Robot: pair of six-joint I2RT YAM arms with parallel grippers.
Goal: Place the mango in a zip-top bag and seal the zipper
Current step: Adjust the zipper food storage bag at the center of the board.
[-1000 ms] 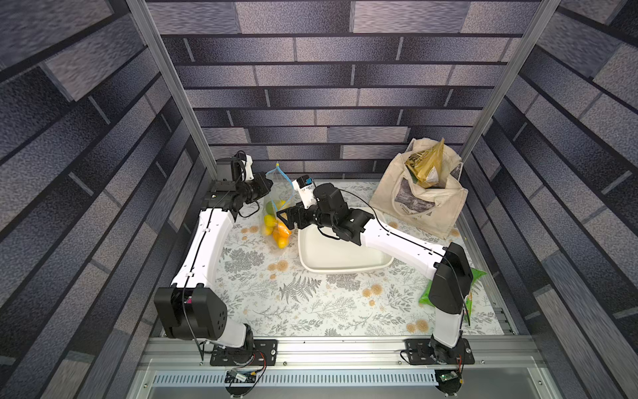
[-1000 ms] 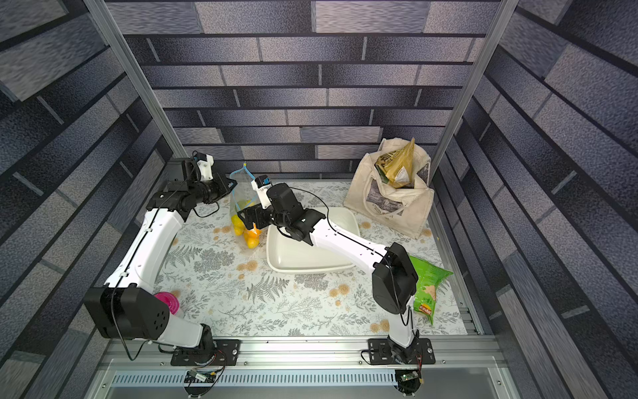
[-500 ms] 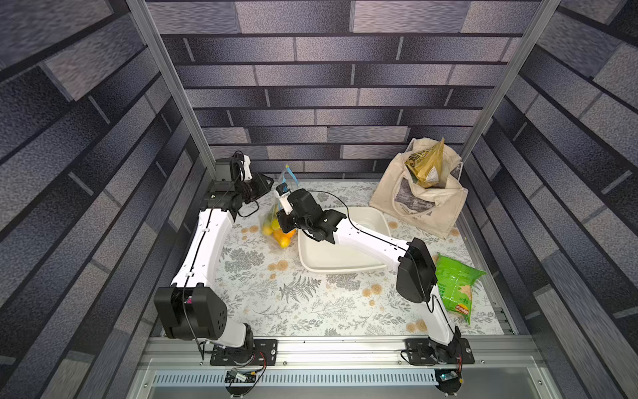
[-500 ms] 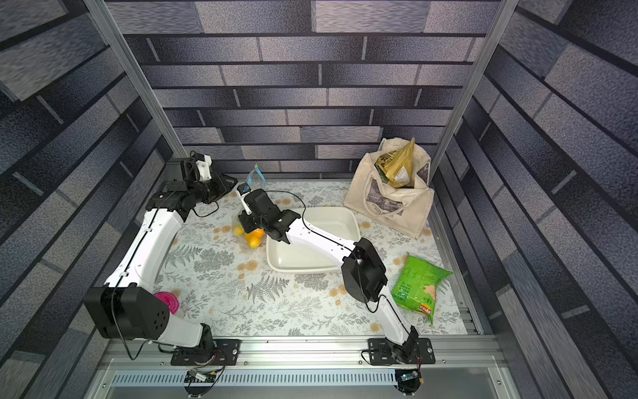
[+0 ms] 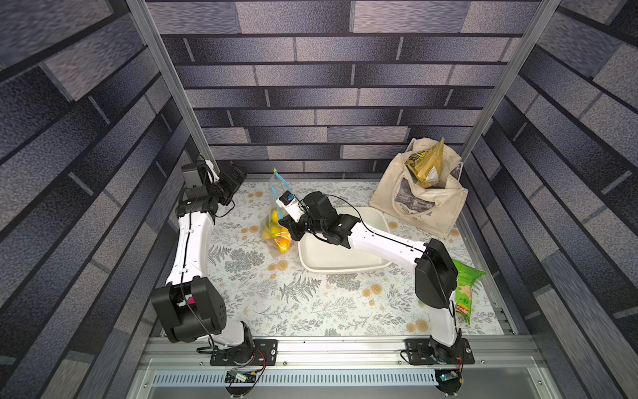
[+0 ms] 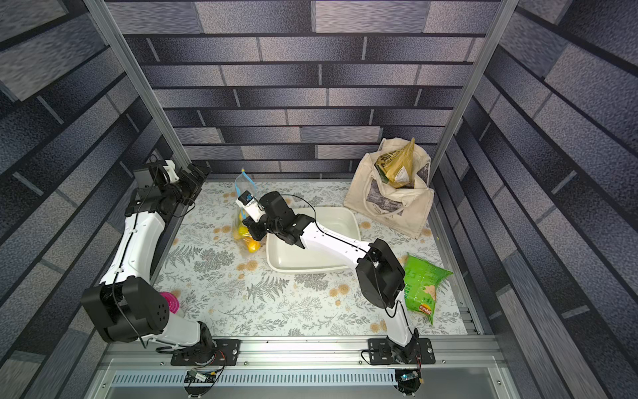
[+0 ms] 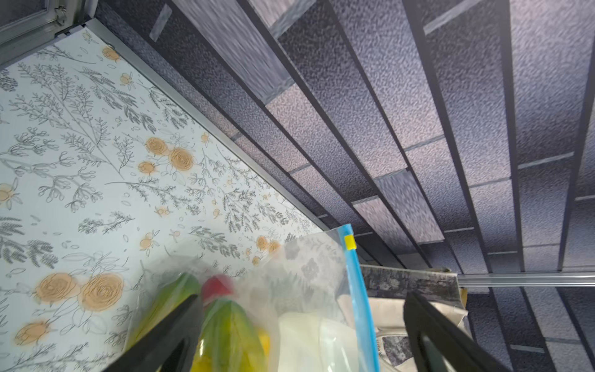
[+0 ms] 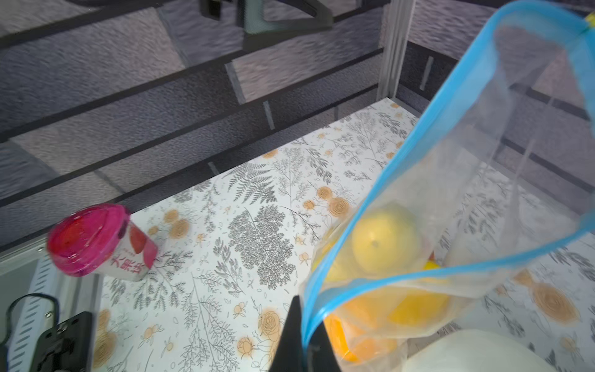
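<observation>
Right gripper (image 8: 304, 325), jaws together, clamped on the zipper (image 8: 370, 206) at the low end of its blue strip. Holds the zip-top bag (image 5: 278, 193) upright on the floral table (image 5: 310, 311), mouth gaping, the two blue lips well apart above the fingertips and the small yellow piece (image 7: 350, 242) at the far, high end. Just beyond the fingertips, inside the bag: yellow and orange fruit (image 8: 383, 241) piled at the bottom, with the mango not told apart from the rest. Just beside the same gripper, under its arm: white tray (image 5: 345, 267), bare inside. Left gripper (image 5: 234, 178): jaws wide apart, clamped on nothing, raised near the back corner, across the bag from the right gripper and apart from it. Well off to the tray's side, against the back wall: beige tote (image 5: 414, 203). Well apart on the opposite side, near the left arm's base: pink-lidded cup (image 8: 96, 241), standing upright.
</observation>
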